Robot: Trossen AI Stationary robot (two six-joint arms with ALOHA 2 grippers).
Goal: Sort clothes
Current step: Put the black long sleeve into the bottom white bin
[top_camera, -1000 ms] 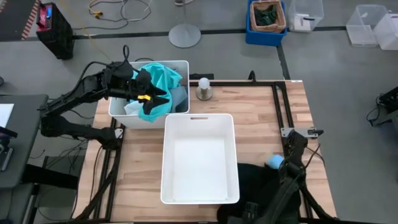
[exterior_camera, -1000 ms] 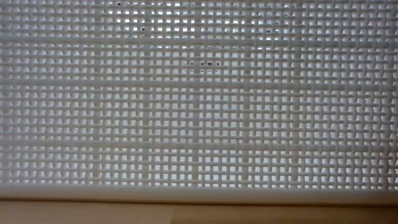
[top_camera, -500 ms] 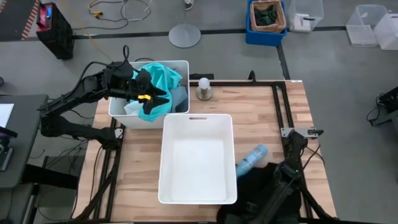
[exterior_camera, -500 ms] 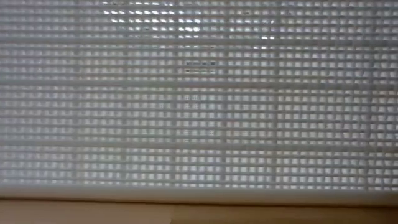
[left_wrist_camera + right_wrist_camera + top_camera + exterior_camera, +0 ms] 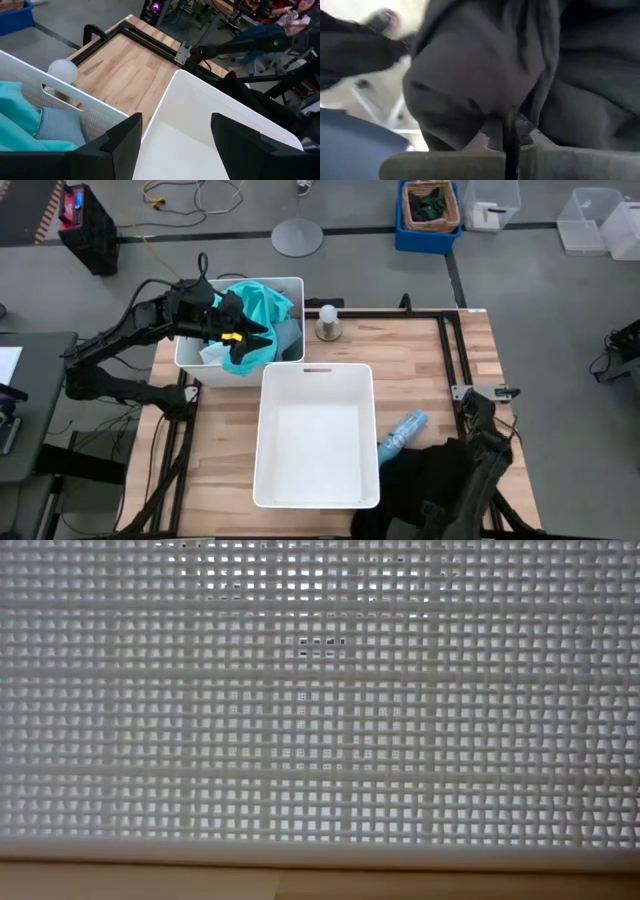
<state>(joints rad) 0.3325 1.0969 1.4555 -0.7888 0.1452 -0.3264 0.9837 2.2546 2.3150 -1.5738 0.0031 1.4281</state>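
Observation:
A bright teal garment (image 5: 255,315) and a dusty light-blue one (image 5: 57,127) lie in the far-left white bin (image 5: 190,355). My left gripper (image 5: 175,145) hangs open over that bin, with nothing between its fingers. A black garment (image 5: 415,480) lies bunched on the table's near right corner, beside the large white bin (image 5: 315,435). My right gripper (image 5: 510,131) is shut on it. In the high view the right arm (image 5: 487,455) covers the gripper. My right gripper pinches a raised fold of the black garment (image 5: 495,107) between its two fingertips (image 5: 485,137). More than one layer is gathered there. The rest of the garment bulges past the fingers and lies bunched on the table.
A small light-blue bottle (image 5: 403,435) lies on its side between the large bin and the black garment. A pale ball on a stand (image 5: 328,320) sits at the far edge. The large bin's mesh wall (image 5: 320,700) fills the low view. A person (image 5: 295,15) sits beyond the table.
My right gripper has shut on the black garment, and its arm has shifted toward the table's near right corner. The light-blue bottle, half hidden by the arm before, has toppled toward the large bin and now lies flat. The large bin has slid slightly left.

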